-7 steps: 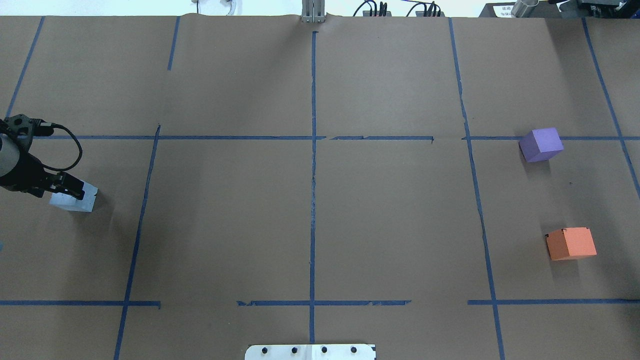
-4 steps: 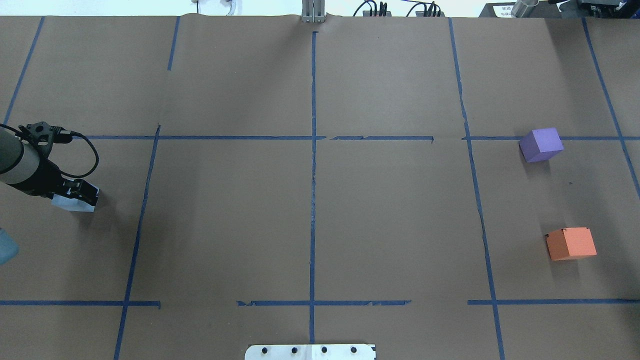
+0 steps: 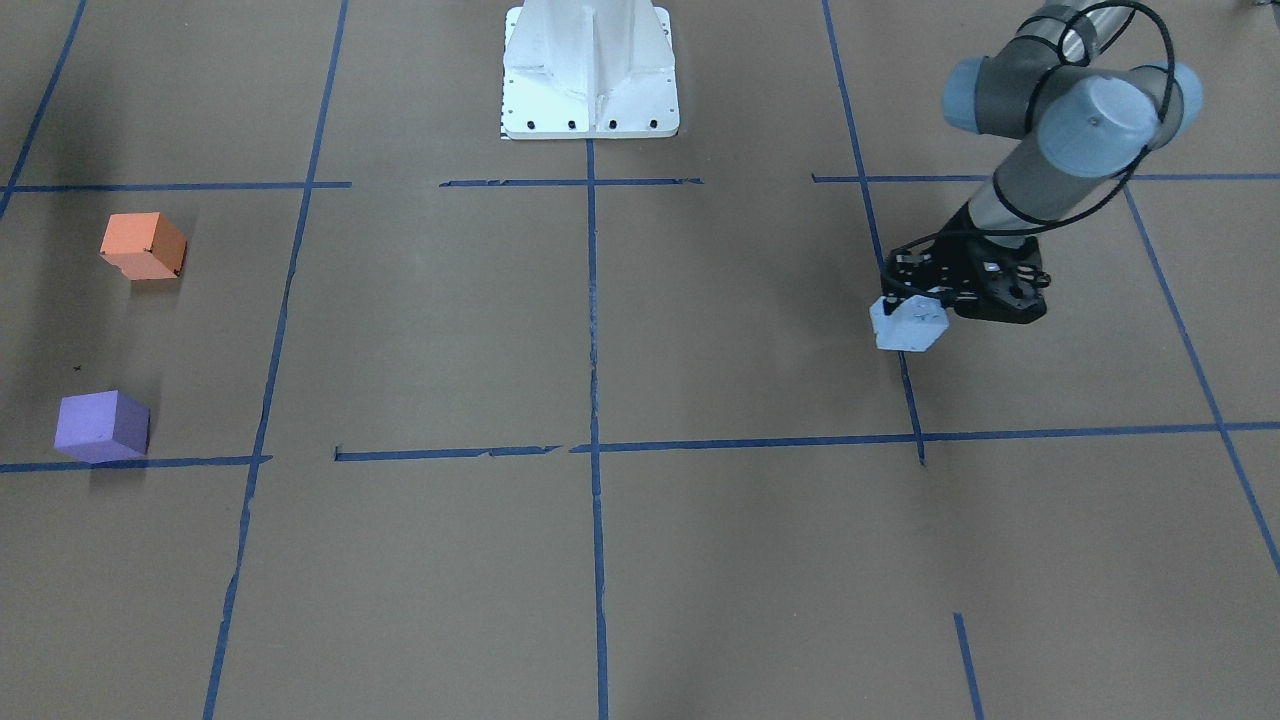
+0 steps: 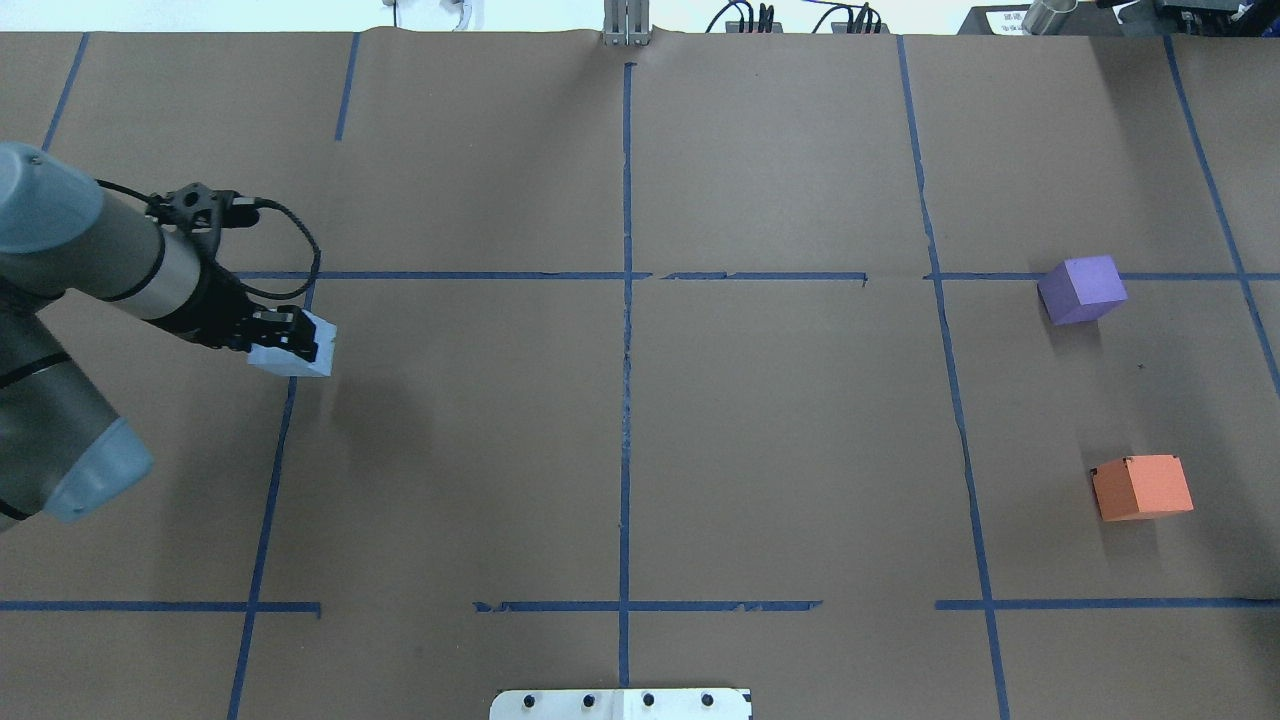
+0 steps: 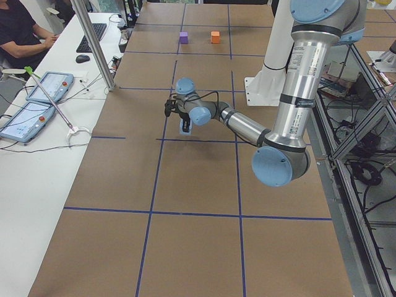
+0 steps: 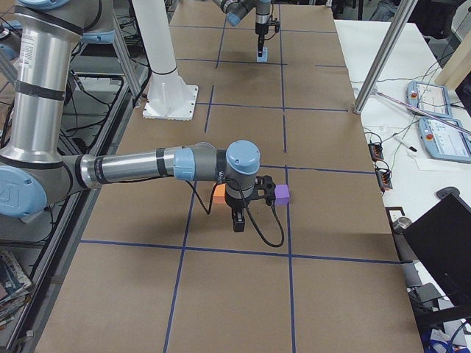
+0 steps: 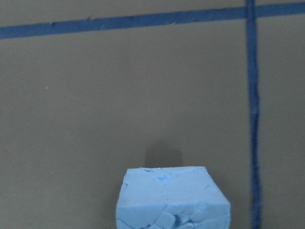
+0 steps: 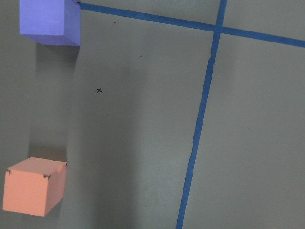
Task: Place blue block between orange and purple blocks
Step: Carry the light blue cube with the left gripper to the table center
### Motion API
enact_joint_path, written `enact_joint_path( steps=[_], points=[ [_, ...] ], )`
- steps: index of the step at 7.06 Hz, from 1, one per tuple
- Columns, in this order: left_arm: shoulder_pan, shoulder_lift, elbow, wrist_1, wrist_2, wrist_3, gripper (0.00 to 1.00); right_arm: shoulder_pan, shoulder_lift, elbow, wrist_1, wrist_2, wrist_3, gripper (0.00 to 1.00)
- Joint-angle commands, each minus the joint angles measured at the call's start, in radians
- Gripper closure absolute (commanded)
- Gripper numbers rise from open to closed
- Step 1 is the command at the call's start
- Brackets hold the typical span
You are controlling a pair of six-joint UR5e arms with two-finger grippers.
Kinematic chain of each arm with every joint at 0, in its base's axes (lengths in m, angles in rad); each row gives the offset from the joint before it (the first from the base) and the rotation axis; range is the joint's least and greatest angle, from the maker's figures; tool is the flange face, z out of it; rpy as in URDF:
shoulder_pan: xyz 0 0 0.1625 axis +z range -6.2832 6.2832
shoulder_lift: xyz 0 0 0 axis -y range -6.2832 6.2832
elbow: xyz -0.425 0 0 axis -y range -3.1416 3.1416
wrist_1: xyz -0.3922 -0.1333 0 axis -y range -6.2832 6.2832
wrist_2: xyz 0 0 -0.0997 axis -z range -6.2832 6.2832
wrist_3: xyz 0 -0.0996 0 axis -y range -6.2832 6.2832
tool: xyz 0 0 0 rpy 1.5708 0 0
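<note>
My left gripper point(image 4: 288, 338) is shut on the pale blue block point(image 4: 295, 350) and holds it above the table's left part, over a tape line. The block also shows in the front view point(image 3: 908, 324) and the left wrist view point(image 7: 172, 198), with its shadow on the paper below. The purple block point(image 4: 1082, 289) and the orange block point(image 4: 1142, 487) stand apart at the far right, with bare paper between them. Both show in the right wrist view, purple point(image 8: 47, 21) and orange point(image 8: 33, 186). My right gripper point(image 6: 237, 219) hangs near them; I cannot tell whether it is open.
Brown paper with a grid of blue tape lines point(image 4: 626, 350) covers the table. The white robot base point(image 3: 590, 70) stands at the near edge in the middle. A side table with tablets point(image 5: 46, 93) and a metal pole point(image 5: 93, 43) lies beyond the far edge.
My left gripper has carried the blue block to the right and slightly away from the robot, from the table's left edge to the first vertical tape line. The purple and orange blocks have not moved.
</note>
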Motion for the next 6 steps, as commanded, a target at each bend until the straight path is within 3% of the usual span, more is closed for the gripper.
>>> enact_joint_path(
  steps=[1,2,5,6],
  points=[
    [0.145,-0.284,0.011,0.265,0.137,-0.069,0.90,-0.004,-0.001,-0.001,0.000,0.012,0.000,0.00],
    [0.233,-0.387,0.036,0.368,0.216,-0.110,0.89,-0.010,0.000,-0.001,0.000,0.012,0.000,0.00],
    [0.294,-0.625,0.319,0.364,0.263,-0.152,0.79,-0.025,0.006,0.000,0.000,0.034,0.002,0.00],
    [0.306,-0.661,0.377,0.361,0.266,-0.149,0.79,-0.025,0.006,0.000,0.000,0.034,0.003,0.00]
  ],
)
